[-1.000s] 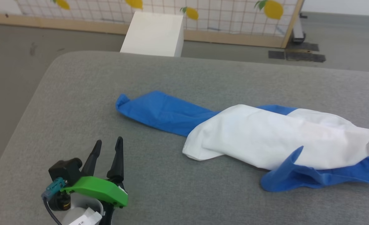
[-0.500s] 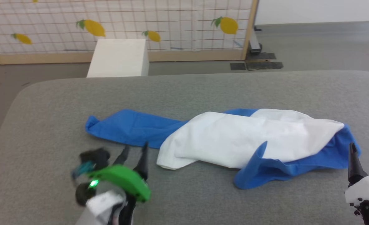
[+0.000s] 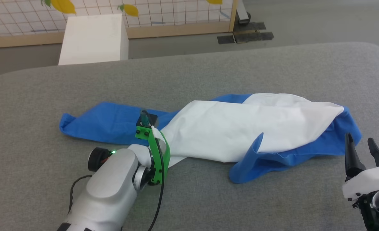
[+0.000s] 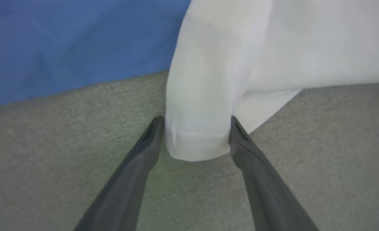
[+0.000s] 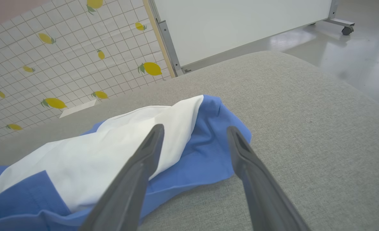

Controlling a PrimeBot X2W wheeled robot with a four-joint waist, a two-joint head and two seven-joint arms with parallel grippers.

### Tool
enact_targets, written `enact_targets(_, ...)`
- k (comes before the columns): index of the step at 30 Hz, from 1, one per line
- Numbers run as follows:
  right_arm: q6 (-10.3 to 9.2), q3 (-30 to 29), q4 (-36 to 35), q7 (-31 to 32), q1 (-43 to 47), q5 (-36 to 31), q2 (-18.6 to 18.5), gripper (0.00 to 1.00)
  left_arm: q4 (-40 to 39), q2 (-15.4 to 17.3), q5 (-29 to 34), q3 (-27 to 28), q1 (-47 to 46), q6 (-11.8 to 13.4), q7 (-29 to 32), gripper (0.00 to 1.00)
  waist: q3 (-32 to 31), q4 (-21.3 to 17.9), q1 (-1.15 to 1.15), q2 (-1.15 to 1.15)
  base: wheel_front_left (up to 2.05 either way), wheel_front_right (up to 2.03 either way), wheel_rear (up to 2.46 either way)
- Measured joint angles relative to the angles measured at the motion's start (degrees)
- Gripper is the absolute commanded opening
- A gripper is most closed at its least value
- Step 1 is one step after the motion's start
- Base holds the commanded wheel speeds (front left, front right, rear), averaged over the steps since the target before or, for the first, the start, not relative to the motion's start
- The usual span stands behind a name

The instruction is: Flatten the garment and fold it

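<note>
1. The left end effector (image 4: 196, 120) has its fingers spread, straddling the white hem corner of the T-shirt (image 3: 240, 128), nothing pinched yet. A second ago it sat well short of the T-shirt, over bare bench (image 3: 208, 70).
2. The right end effector (image 3: 359, 142) is spread wide too, just off the T-shirt's blue end.
3. The T-shirt's lying in a long bunched roll, so I'd say flattening has barely started and a grab looks next.

A test lab: lemon-printed white grid partition (image 3: 176, 12) (wood-framed) across the head view's top, wheeled white panel (image 5: 240, 29) on grey floor (image 5: 337, 61).
</note>
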Motion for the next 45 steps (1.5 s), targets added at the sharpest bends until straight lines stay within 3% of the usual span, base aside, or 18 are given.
enact_targets(2,0.00,-0.08,0.51,-0.30,0.00,0.15,0.00,1.00,0.48,-0.36,-0.22,-0.11,-0.34,-0.58,0.09,1.00,0.80,-0.40,0.00,0.00,0.00,0.00,0.00)
enact_targets(3,0.00,-0.16,0.63,-0.46,0.00,0.15,0.00,1.00,0.79,-0.41,-0.34,-0.11,-0.51,-0.91,0.10,0.55,1.08,-0.51,0.00,0.00,0.00,0.00,0.00)
enact_targets(4,0.00,-0.34,0.73,-0.56,0.00,0.15,-0.01,1.00,1.04,-0.45,-0.81,0.13,-0.55,-1.37,0.08,0.16,1.41,-0.57,0.00,0.00,0.00,0.00,0.00)
enact_targets(5,0.00,-0.49,0.82,-0.71,0.00,0.14,-0.01,1.00,1.14,-0.55,-1.41,0.67,-0.55,-1.52,-0.35,0.00,1.68,-0.54,0.00,0.00,0.00,0.00,0.00)
enact_targets(12,0.00,-0.67,1.92,-0.92,0.01,-0.16,-0.01,1.00,-1.14,-2.27,-9.65,7.21,1.81,-3.71,-4.74,0.00,1.05,1.16,0.00,0.00,0.00,0.00,0.00)
enact_targets(18,0.00,-0.18,3.11,-0.84,0.54,-0.23,-0.01,1.00,-13.68,-0.23,-16.57,15.83,7.62,-3.04,-9.44,0.00,-1.58,3.85,0.00,0.00,0.00,0.00,0.00)
enact_targets(20,0.00,-0.22,3.46,-0.79,1.28,-0.24,0.00,1.00,-18.81,1.54,-17.40,18.46,10.71,-1.25,-10.27,0.00,-2.35,4.99,0.00,0.00,0.00,0.00,0.00)
enact_targets(25,0.00,-0.53,4.04,-0.59,2.14,-0.76,0.00,1.00,-31.78,7.05,-19.50,25.05,24.66,6.99,-9.39,0.00,-4.12,8.30,0.00,0.00,0.00,0.00,0.00)
enact_targets(32,0.00,-0.02,5.54,-0.42,2.28,-0.92,0.00,1.00,-40.52,8.81,-21.13,31.99,43.14,17.39,-8.01,0.00,-5.50,12.49,0.00,0.00,0.00,0.00,0.00)
enact_targets(36,0.00,0.67,6.23,-0.43,2.24,-0.92,0.01,1.00,-40.28,8.35,-23.40,32.78,48.68,20.09,-5.49,0.00,-5.75,14.09,0.00,0.00,0.00,0.00,0.00)
enact_targets(39,0.00,1.15,6.76,-0.54,2.07,-0.92,0.02,1.00,-40.39,6.71,-25.33,32.54,49.98,20.03,-4.10,0.00,-5.54,14.27,0.00,0.00,0.00,0.00,0.00)
enact_targets(40,0.00,1.24,6.94,-0.64,2.00,-0.92,0.02,1.00,-40.72,6.16,-25.94,32.51,49.93,19.70,-4.19,0.19,-5.57,14.27,0.00,0.00,0.00,0.00,0.00)
enact_targets(41,0.00,1.41,7.10,-0.68,1.99,-0.92,0.01,1.00,-41.30,5.58,-26.42,32.57,49.68,18.97,-4.60,1.00,-5.60,14.28,0.00,0.00,0.00,0.00,0.00)
enact_targets(43,0.00,1.58,7.33,-0.69,1.99,-0.93,0.01,1.00,-42.63,4.89,-26.87,33.18,48.70,17.27,-6.45,1.00,-5.77,14.29,0.00,0.00,0.00,0.00,0.00)
enact_targets(45,0.00,1.75,7.42,-0.68,1.91,-1.11,0.02,1.00,-44.57,4.64,-26.97,34.61,46.17,13.44,-10.37,1.00,-5.99,14.23,0.00,0.00,0.00,0.00,0.00)
